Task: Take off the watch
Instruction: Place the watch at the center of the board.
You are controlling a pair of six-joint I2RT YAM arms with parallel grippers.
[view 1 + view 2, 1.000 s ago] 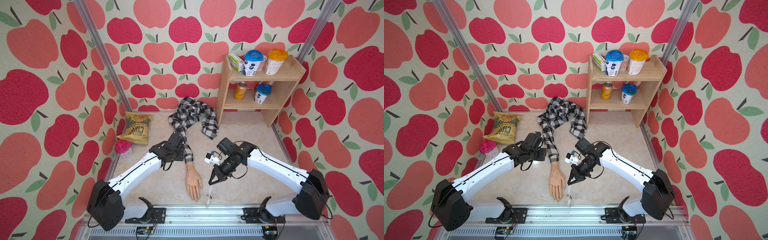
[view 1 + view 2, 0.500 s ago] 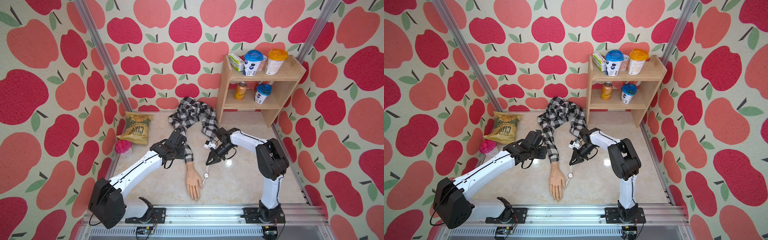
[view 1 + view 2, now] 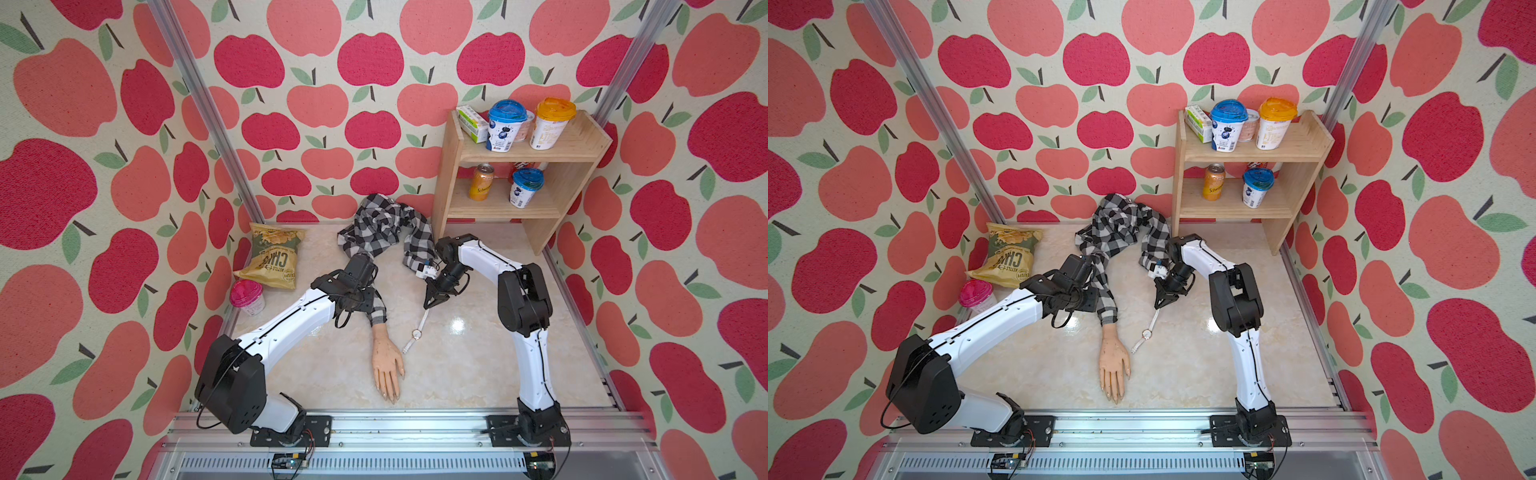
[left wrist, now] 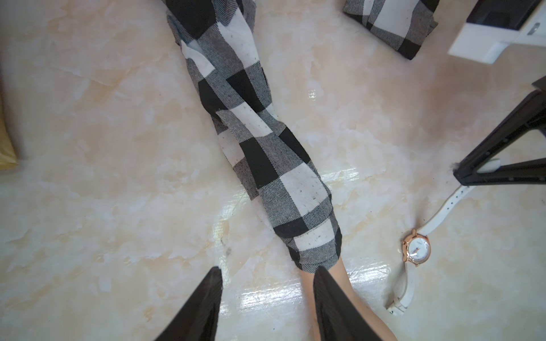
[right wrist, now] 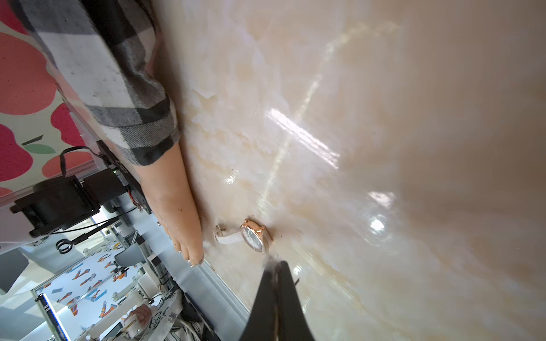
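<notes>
The mannequin hand [image 3: 386, 365] lies at lower centre on the bench [image 3: 457, 374]. The watch [image 3: 417, 333] lies just right of it, off the wrist, its strap end pinched in the closed right fingers [image 3: 430, 301]. The left fingers [image 4: 206, 304] are parted and empty, poised over the sleeve cuff [image 4: 316, 245]. Only the wrist views show the watch's rose-gold rim.

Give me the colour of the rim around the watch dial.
Rose gold. The watch shows it best in the left wrist view.

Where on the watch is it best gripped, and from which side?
Probably the strap end of the watch far from the mannequin hand, from above, closing across its narrow width. It lies stretched straight, and its round dial gives little edge. The right end effector is shut there.
</notes>
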